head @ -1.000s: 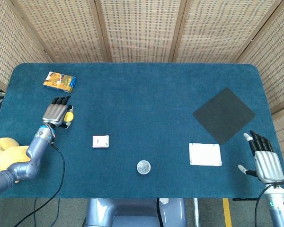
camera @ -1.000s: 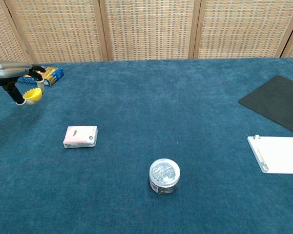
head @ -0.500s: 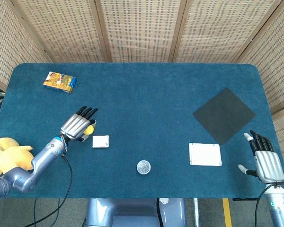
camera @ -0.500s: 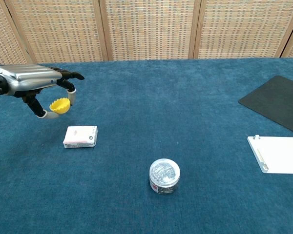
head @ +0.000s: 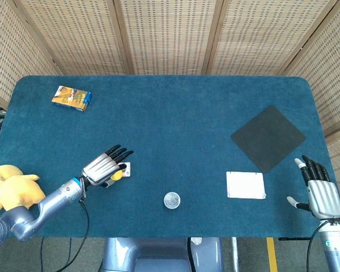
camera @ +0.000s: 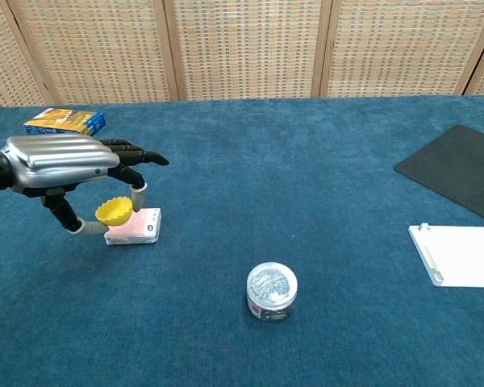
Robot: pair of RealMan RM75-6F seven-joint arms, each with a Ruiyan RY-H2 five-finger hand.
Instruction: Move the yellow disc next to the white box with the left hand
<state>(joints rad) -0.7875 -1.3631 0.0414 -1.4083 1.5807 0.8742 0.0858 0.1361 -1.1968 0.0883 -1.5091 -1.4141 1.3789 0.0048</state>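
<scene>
The left hand pinches the small yellow plastic disc between thumb and fingertip, the other fingers spread — the disc hangs just above the left end of the small white-and-pink box, almost over it. Far right of the box, the right hand hovers with fingers apart, holding nothing.

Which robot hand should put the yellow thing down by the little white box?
The left hand. It pinches the yellow disc in the air right beside the white box. The right hand holds nothing and sits at the table's far right edge, far from both.
</scene>
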